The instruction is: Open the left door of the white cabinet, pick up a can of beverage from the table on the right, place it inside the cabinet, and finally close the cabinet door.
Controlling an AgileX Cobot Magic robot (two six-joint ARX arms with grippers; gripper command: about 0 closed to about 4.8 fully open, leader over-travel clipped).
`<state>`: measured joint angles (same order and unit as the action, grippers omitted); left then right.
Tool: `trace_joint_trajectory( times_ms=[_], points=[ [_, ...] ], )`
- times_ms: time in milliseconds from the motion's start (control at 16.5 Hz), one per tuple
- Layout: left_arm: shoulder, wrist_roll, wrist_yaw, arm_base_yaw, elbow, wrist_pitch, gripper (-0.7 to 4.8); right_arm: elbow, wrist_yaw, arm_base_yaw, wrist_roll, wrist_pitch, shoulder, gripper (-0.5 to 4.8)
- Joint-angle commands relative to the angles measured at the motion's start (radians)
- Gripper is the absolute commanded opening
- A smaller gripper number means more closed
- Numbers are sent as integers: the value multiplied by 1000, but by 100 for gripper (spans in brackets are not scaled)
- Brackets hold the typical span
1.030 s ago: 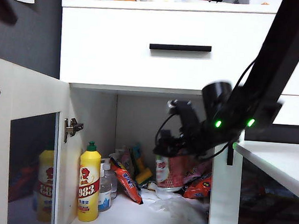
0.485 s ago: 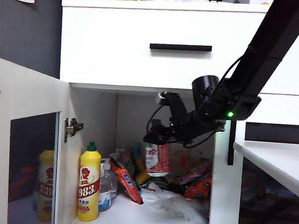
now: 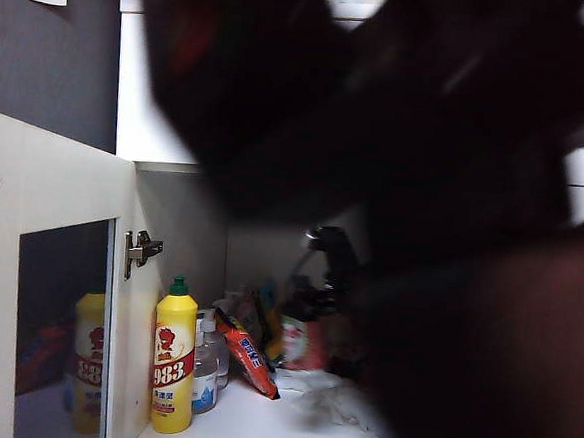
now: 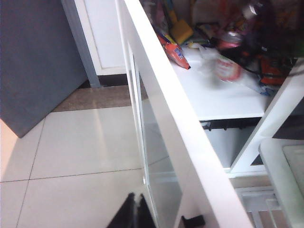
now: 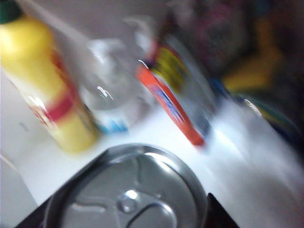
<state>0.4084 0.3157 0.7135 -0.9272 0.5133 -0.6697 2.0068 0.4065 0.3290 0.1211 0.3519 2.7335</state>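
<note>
Can inside the cabinet, left door swung wide

Nearest the exterior camera a dark blurred mass, seemingly an arm, hides most of the white cabinet (image 3: pixel 131 87); beyond it the right gripper (image 3: pixel 311 301) reaches into the lower compartment, clasping the can of beverage (image 3: pixel 301 342) upright, long axis vertical, among snack packets. The right wrist view alone shows the can's silver top (image 5: pixel 127 190) close under the camera, gripped at its sides, with a yellow bottle (image 5: pixel 45 90) and a clear bottle (image 5: pixel 111 90) beyond, open white shelf between. The left wrist view shows the left gripper (image 4: pixel 135 213) clenched, holding nothing, low beside the left door (image 4: pixel 175 137), whose edge runs away towards the shelf front; bare tiled floor (image 4: pixel 80 147) lies alongside.
</note>
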Motion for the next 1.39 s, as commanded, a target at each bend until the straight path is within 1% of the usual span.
trace_joint_trajectory(
  times_ms=[61, 121, 303, 363, 485, 606, 727, 787, 848, 969, 1151, 1211, 1333, 1393],
  points=[
    [-1, 18, 5, 1, 2, -3, -5, 120, 41, 13, -76, 48, 72, 147],
    [-1, 18, 5, 1, 2, -3, -5, 156, 70, 19, -102, 52, 105, 147],
    [-1, 26, 5, 1, 2, -5, -5, 182, 65, 27, -103, 53, 116, 146],
    [-1, 26, 5, 1, 2, -5, -5, 182, 54, 27, -94, 78, 120, 146],
    [-1, 33, 4, 1, 2, -6, -5, 205, -37, 22, -27, 117, 142, 146],
    [-1, 34, 5, 1, 2, -10, -5, 311, -35, 10, 18, 24, 183, 146],
    [-1, 36, 5, 1, 2, -11, -5, 410, -66, 10, 41, -49, 226, 138],
    [-1, 36, 5, 1, 2, -11, -5, 446, -72, 10, 41, -90, 239, 130],
    [-1, 36, 5, 1, 2, -11, -5, 470, -71, 10, 39, -146, 244, 111],
    [-1, 36, 5, 1, 2, -12, -5, 495, -61, 10, 4, -270, 242, 112],
    [-1, 36, 5, 2, 2, -12, -5, 495, -25, 6, -59, -317, 238, 112],
    [-1, 36, 6, 3, 2, -12, -5, 495, -34, 4, -69, -317, 237, 112],
    [-1, 36, 8, 6, 2, -13, -5, 494, -124, 4, -68, -272, 238, 112],
    [0, 36, 8, 6, 2, -13, -5, 494, -112, 3, -68, -209, 248, 112]
  ],
)
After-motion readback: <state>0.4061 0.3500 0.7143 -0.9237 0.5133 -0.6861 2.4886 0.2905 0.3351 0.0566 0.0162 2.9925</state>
